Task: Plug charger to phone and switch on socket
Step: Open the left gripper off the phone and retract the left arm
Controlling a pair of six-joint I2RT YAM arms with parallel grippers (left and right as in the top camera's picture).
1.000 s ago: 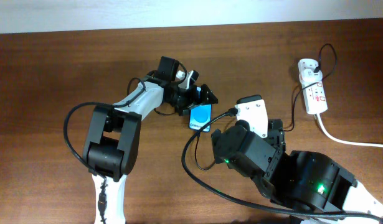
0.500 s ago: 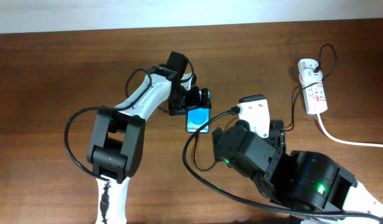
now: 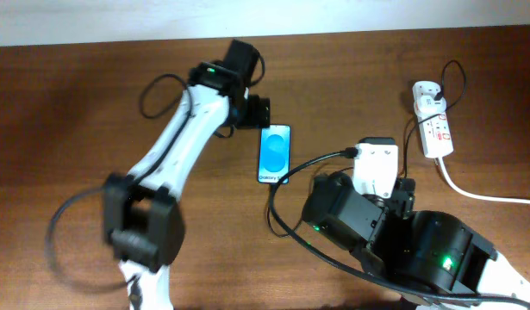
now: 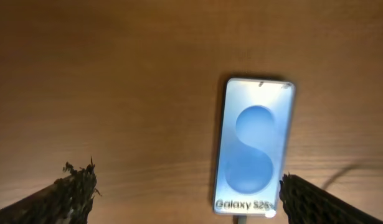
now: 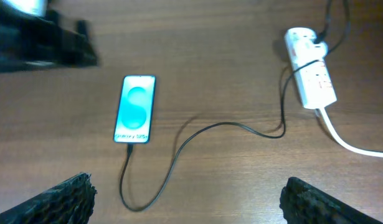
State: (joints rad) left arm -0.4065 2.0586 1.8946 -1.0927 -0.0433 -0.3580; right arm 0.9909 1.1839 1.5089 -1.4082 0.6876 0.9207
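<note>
Phone lies beyond the spread left tool (charger seemingly plugged in).

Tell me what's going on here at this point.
The slim blue-screened smartphone lies flat on the brown wooden table, with the thin black charger cable running from its lower end to the white power strip. The left arm's fingers are moving away from the phone, open; the right arm's fingers are open too, holding nothing. Neither arm is at the power strip's switches.
</note>
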